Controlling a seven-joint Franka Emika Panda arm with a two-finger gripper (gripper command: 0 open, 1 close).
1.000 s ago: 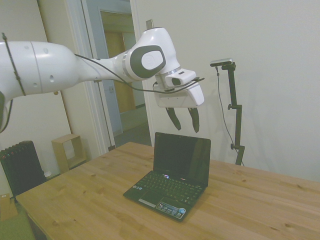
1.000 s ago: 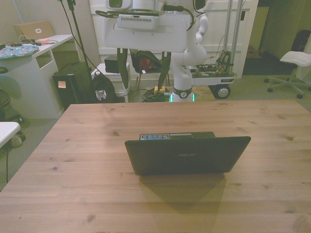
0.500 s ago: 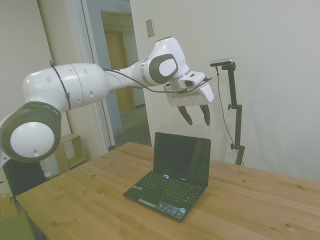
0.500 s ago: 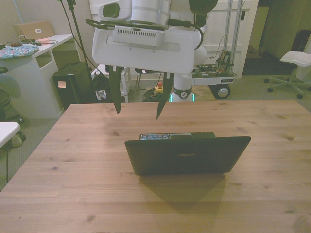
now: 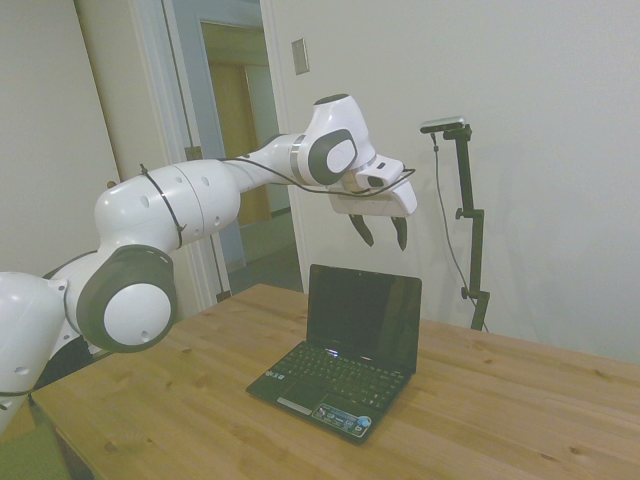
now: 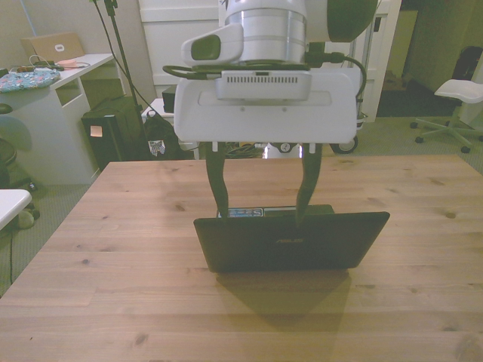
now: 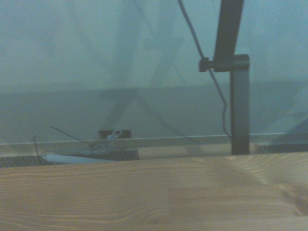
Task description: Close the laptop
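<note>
We see the gripper [image 5: 381,236], jaws apart, above the open laptop [image 5: 352,345]: approach step; next, press the lid down.

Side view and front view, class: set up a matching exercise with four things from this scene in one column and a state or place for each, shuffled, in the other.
Things
1. laptop
2. tool
3. table
4. swivel chair

States or places
A. open, hanging in the air above the screen's top edge
B. on the floor at the front view's right
C. lid raised, screen dark
D. pale wood, bearing the laptop

Pairs: 1-C, 2-A, 3-D, 4-B
</note>
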